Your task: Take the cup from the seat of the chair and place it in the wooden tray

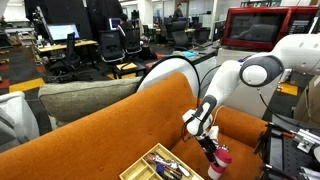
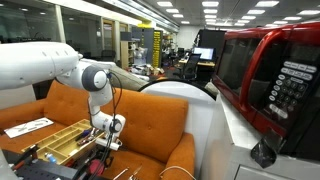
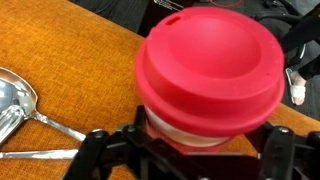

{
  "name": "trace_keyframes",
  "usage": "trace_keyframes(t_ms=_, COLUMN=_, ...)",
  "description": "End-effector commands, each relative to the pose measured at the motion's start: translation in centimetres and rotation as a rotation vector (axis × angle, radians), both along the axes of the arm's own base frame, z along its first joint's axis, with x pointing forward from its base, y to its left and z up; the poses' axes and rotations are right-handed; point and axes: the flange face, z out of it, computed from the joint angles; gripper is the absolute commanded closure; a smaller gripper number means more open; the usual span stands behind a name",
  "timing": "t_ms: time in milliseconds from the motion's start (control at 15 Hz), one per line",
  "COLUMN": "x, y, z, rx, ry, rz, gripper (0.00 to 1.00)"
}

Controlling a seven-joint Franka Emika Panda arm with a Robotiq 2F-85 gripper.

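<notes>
The wrist view shows a silver metal spoon beside the small pink plastic cup. We see the black jaws of the gripper clasping its pale body. In an exterior view it stands upright, lid up, over the orange fabric chair, beside the light wooden tray.

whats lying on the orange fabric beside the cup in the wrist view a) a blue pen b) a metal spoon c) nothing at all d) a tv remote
B: a shiny metal spoon lies on the orange fabric of the chair, to the left of the red-topped cup.
</notes>
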Motion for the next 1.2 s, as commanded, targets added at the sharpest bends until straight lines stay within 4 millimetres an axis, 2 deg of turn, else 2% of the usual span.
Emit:
trace_keyframes(t_ms=0, x=0.5, y=-0.9, z=0.5, rx=0.037, ry=-0.014, rz=0.03, gripper=0.33)
trace_keyframes(t_ms=600, x=0.6, y=-1.3, z=5.9, rx=0.094, ry=-0.05, rz=0.117, gripper=0.33)
trace_keyframes(t_ms=867, x=1.6, y=-1.5, z=10.3, rx=0.05, ry=-0.1, rz=0.146, gripper=0.33)
trace_keyframes(t_ms=1133, x=4.2, y=-0.1, z=16.0, rx=-0.006, ry=-0.233, rz=0.175, gripper=0.33)
